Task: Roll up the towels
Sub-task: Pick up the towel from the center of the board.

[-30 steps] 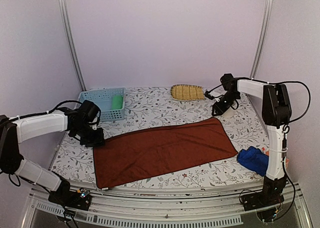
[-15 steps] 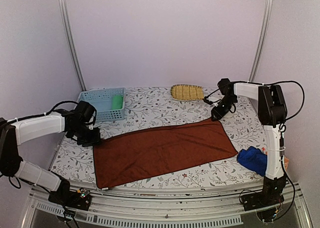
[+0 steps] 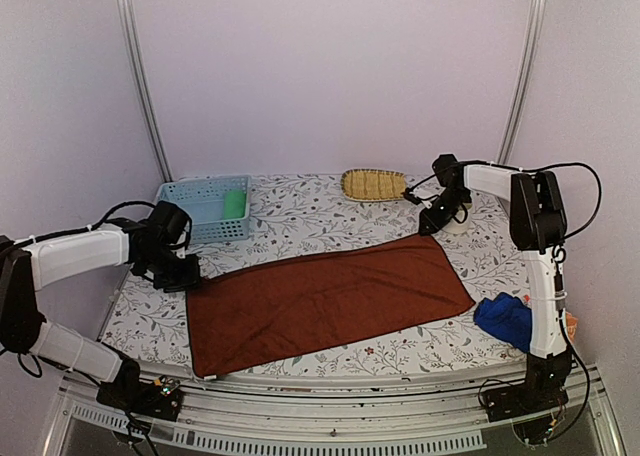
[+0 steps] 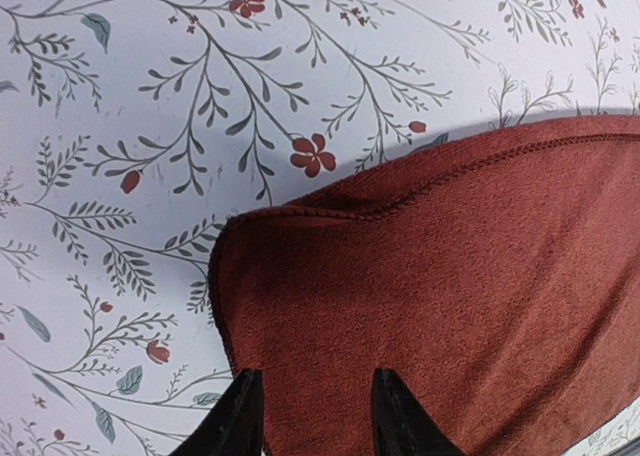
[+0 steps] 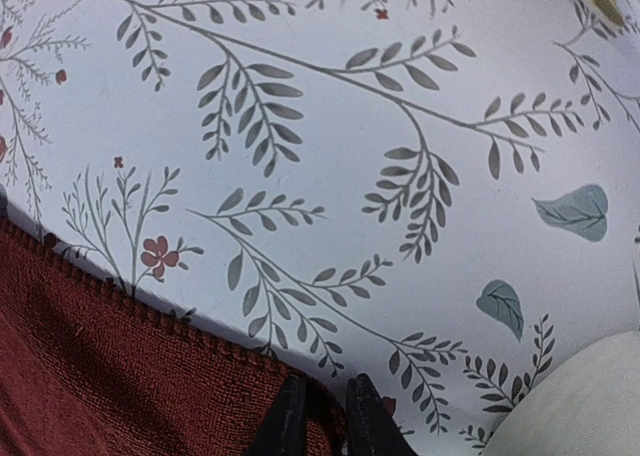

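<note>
Right gripper [image 5: 327, 416] has narrowed over brown towel [image 5: 110, 376] edge

left arm [image 3: 80, 253] reaching in low, left gripper [image 4: 315, 421] jaws apart over far-left corner of reddish-brown towel [image 3: 330, 296], right arm [image 3: 535, 216] extended far, wrist angled down, right gripper [image 5: 325, 421] fingers almost together at towel's far-right corner, grip unclear

No words, numbers, labels or signs can be read on anything in these pictures.
</note>
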Robot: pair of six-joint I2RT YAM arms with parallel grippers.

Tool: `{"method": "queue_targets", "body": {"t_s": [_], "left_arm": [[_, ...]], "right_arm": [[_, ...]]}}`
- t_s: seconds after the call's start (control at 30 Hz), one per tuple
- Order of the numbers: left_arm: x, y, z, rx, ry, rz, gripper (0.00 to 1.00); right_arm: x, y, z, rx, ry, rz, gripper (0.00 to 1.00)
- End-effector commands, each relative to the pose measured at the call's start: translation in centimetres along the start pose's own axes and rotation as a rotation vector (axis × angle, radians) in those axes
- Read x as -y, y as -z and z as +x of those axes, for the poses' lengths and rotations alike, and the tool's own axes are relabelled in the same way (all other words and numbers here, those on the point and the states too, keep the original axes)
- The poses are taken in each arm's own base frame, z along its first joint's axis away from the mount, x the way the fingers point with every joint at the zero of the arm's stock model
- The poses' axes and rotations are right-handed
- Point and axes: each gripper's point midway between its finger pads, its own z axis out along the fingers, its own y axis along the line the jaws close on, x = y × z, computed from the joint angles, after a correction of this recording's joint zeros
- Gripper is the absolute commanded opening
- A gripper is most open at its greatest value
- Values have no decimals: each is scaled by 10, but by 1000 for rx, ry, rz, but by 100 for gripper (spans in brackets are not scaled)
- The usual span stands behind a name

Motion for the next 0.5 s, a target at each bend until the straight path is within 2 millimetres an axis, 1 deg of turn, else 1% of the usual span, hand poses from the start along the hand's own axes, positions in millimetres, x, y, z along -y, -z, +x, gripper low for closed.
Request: {"method": "queue_targets", "body": {"t_s": [0.0,0.07,0.17,0.2,0.33,0.47], "left_arm": [[-6,0,-7,24,1,-11,39],[-9,1,-11,34,2,-16,40],[-16,1,-21,49,4,-30,44],[-19,-2,-24,47,1,-47,46],[-32,-11,-43,52,-31,-125,48],[-32,-27,-50,8,-94,-134,48]], "right_arm": [[-5,-15,10,-35,-24,-32,13],[0,-8,5,-18,-23,-6,9],[11,5,-8,28,-21,44,6],[13,6,-10,40,-22,53,5],[11,5,-16,58,-29,35,4],[8,0,-13,51,-43,5,4]]}}
